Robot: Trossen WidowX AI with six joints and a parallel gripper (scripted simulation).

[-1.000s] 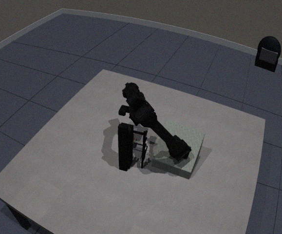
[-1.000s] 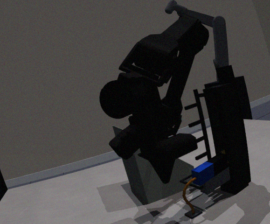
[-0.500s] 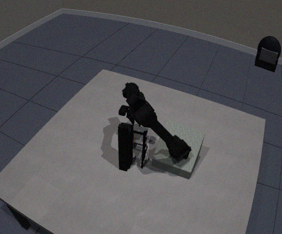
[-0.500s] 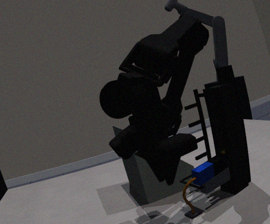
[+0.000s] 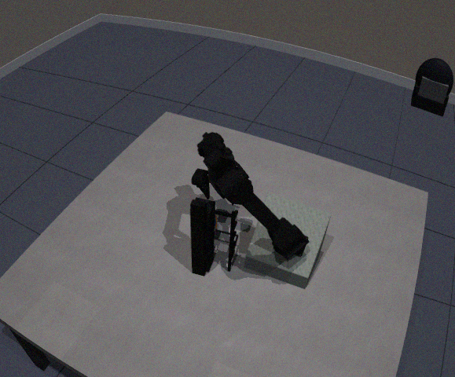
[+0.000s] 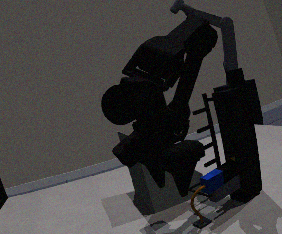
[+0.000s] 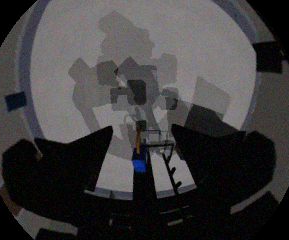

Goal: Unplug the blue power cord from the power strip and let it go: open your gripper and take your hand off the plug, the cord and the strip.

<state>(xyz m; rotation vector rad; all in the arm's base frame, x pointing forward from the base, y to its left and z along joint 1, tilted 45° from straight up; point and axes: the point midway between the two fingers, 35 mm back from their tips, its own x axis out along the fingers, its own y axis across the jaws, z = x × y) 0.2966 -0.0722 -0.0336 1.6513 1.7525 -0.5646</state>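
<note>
The blue plug lies low beside the tall black post. Its far end meets a dark block, apparently the power strip; whether the plug is fully seated cannot be told. An orange cord runs from the plug down to a small black plate on the table. My gripper is open and empty, its two fingers spread wide. In the exterior view it stands left of the plug, touching neither plug nor cord as far as shows. In the top view the arm and post mostly hide the plug.
The tall black post rises right beside the plug. A thin black rack with pegs stands close to it. A pale green block lies behind the gripper, under the arm.
</note>
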